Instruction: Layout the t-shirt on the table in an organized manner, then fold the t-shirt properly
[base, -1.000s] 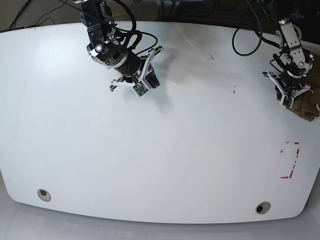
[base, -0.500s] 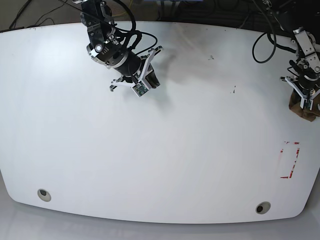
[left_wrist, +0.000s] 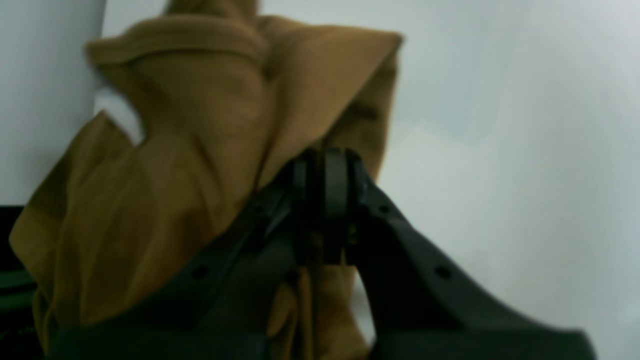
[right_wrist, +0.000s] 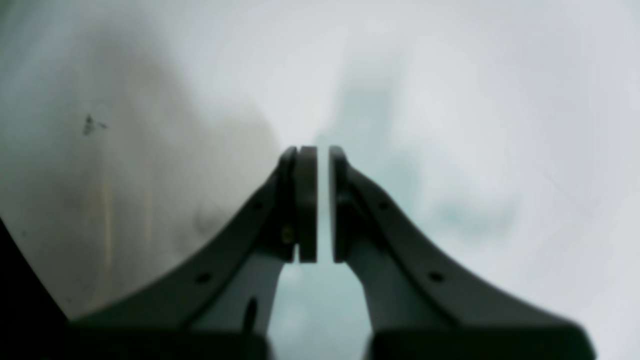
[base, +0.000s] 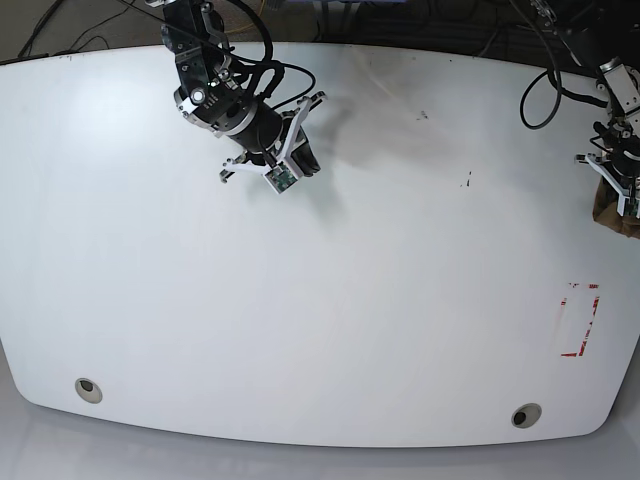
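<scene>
Now the left tool sits at the far edge of the table, on the right side of the base view, farther out toward that edge than it was a second ago, when it hovered a little way inboard. Its jaws are shut and pushing against the t-shirt, as the left wrist view shows: the tan cloth bunches up around and beyond the black fingertips, hanging in loose, wrinkled folds. In the base view only a small brown patch of the t-shirt shows at the table's rim, just beside the tool; most of the garment seems to be off the edge or out of frame. The right tool has not moved over the last second; it hangs over bare table near the far side, jaws narrowed to a thin slit with nothing between them. My reading is that the layout step has barely begun: the shirt is being pushed aside at the table's right edge, and it has still to be spread flat.
</scene>
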